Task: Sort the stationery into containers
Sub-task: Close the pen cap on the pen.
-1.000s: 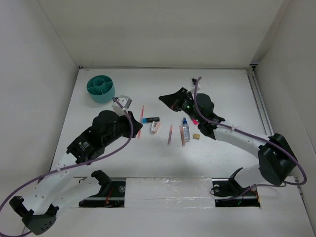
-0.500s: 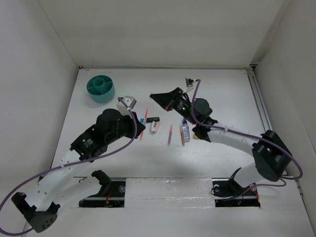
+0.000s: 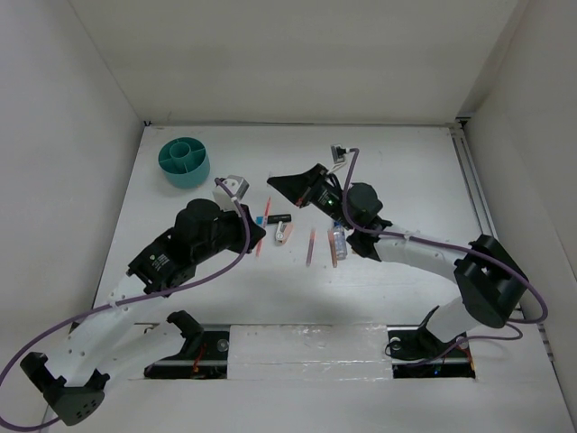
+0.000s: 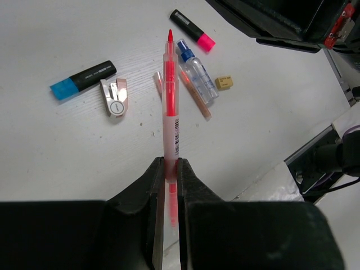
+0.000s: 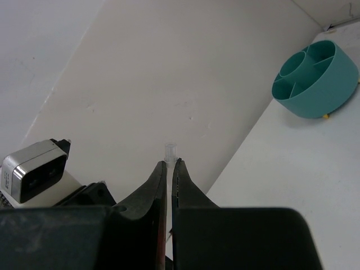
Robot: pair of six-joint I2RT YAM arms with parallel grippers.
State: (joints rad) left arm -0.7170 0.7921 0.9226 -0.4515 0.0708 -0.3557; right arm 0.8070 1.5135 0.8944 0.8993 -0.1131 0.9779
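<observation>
The teal tub (image 3: 184, 161) with inner dividers stands at the table's far left, also in the right wrist view (image 5: 315, 79). My left gripper (image 4: 170, 163) is shut on a salmon-pink pen (image 4: 170, 95), held above the table. My right gripper (image 5: 171, 163) is shut on a small clear pen cap that pokes out past the tips; it hangs right of the tub (image 3: 270, 179). On the table lie a blue-ended marker (image 4: 83, 80), a pink-white mini stapler, a blue-capped bottle (image 4: 197, 70), a pink-ended marker (image 4: 193, 31), a tan block (image 4: 224, 82) and two other pens.
White walls close in the table at the back and both sides. A rail (image 3: 473, 194) runs along the right edge. The right arm (image 4: 281, 19) hangs over the loose items. The left wrist camera (image 5: 34, 169) shows low in the right wrist view.
My right gripper has swung left with its pen cap, nearer the tub. The left arm shifted slightly right at first, then held still with its pen.
</observation>
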